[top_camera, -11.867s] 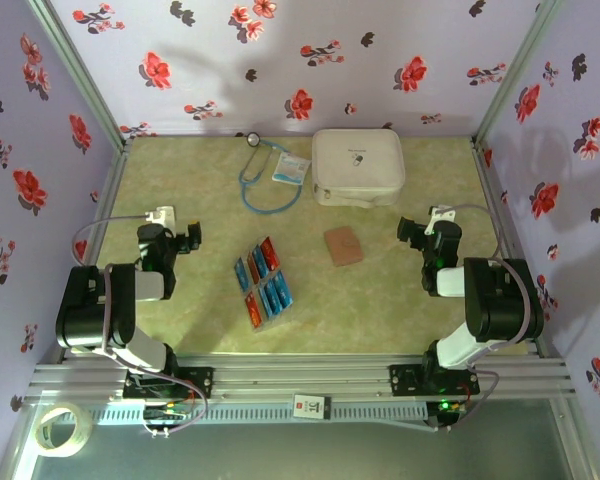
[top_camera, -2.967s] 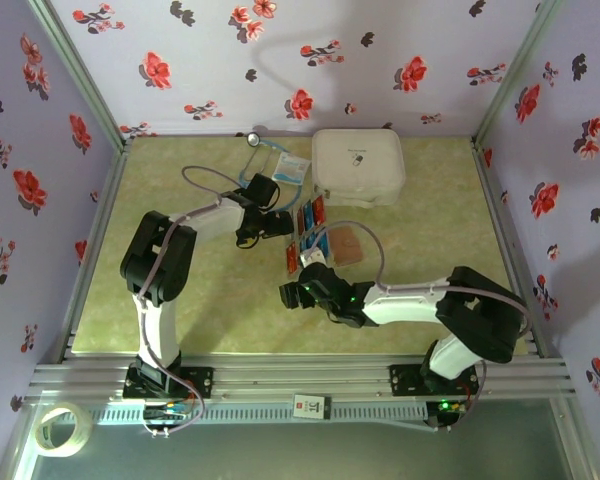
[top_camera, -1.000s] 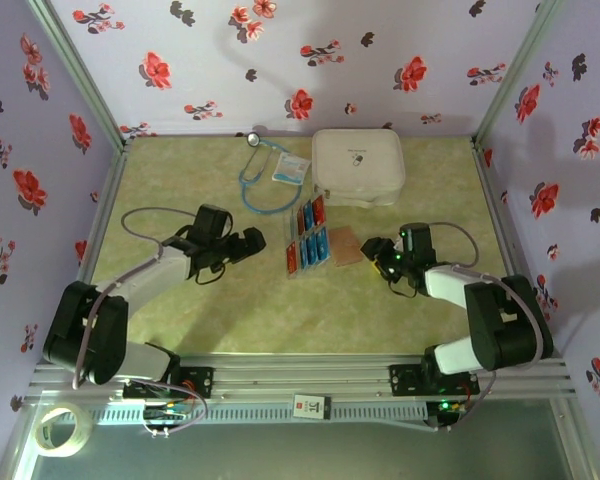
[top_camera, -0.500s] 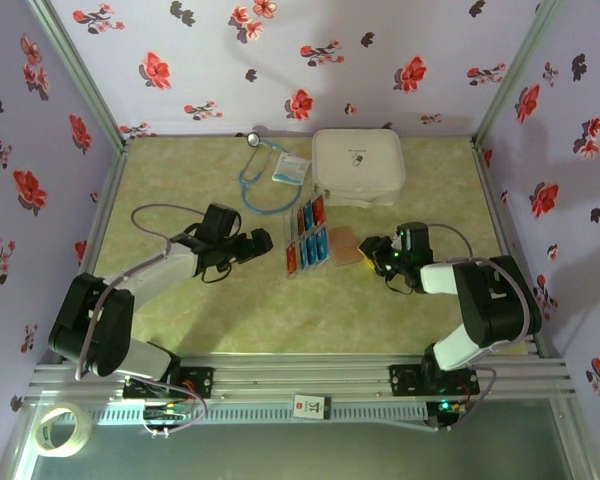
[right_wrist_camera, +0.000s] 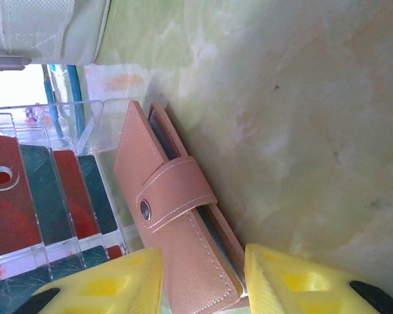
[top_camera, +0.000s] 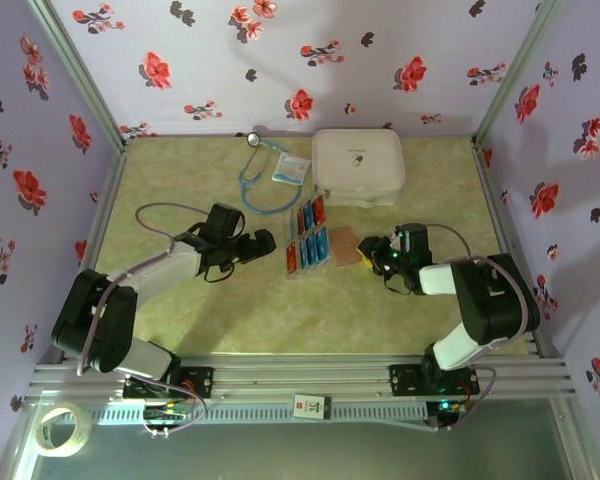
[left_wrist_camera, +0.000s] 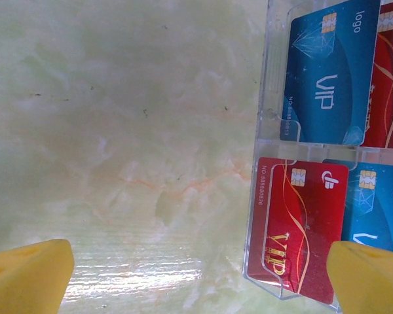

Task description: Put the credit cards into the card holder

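Left of centre in the top view, my left gripper (top_camera: 265, 241) hangs released, jaws spread wide, nose aimed right at the clear tray (top_camera: 289, 270). In its wrist view the yellow fingers (left_wrist_camera: 26, 278) sit in the two lower corners, and the right one overlaps a red card's corner. The credit cards (top_camera: 315, 240) stand tilted in the tray's slots, blue and red, long axes running up-frame with a slight rightward lean. The card holder (top_camera: 344, 246) lies right against the tray's right side. In the right wrist view its long axis runs from upper left down to bottom centre, strap and snap facing the camera. Its near end sits between the pads of my right gripper (top_camera: 372, 250). I cannot tell whether they clamp it.
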{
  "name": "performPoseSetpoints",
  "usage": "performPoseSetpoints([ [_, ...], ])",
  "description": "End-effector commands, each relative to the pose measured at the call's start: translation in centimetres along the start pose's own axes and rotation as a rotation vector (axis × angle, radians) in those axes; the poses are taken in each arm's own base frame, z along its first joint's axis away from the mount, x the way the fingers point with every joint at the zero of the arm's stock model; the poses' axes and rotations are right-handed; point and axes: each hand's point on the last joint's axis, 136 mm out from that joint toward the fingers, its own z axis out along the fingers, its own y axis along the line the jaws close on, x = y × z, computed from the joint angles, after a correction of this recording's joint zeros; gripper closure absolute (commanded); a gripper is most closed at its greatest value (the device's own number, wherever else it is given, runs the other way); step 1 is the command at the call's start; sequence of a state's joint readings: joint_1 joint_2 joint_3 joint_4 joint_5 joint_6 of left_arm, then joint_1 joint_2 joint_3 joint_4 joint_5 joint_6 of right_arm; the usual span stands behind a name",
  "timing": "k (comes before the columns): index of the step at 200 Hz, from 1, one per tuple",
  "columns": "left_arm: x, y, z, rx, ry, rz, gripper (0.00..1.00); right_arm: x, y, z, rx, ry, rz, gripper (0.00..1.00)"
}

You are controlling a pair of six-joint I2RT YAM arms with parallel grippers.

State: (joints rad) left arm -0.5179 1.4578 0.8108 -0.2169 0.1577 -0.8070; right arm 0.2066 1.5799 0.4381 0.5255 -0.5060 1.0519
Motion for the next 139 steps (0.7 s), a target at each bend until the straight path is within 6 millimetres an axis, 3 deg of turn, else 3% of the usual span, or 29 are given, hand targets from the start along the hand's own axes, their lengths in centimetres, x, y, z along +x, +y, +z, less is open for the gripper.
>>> performPoseSetpoints([
  [1, -0.4, -0.7, 0.0, 0.000, -0.012, 0.007, 0.00, 0.5, -0.1, 0.5, -0.007, 0.021, 0.006, 0.63],
  [53, -0.4, -0.7, 0.1, -0.001, -0.013, 0.007, 0.00, 0.4, 0.1, 1.1, -0.020, 0.029, 0.011, 0.69],
  [81, -0.4, -0.6, 0.2, -0.004, -0.011, 0.007, 0.00, 0.4, 0.3, 1.3, -0.032, 0.033, 0.014, 0.79],
  [122, -0.5, -0.9, 0.1, 0.002, -0.015, 0.010, 0.00, 0.3, 1.1, 0.9, -0.053, 0.029, 0.007, 1.00],
  [139, -0.5, -0.9, 0.0, 0.004, -0.014, 0.010, 0.00, -0.1, 1.9, 0.2, -0.069, 0.018, 0.003, 1.00],
])
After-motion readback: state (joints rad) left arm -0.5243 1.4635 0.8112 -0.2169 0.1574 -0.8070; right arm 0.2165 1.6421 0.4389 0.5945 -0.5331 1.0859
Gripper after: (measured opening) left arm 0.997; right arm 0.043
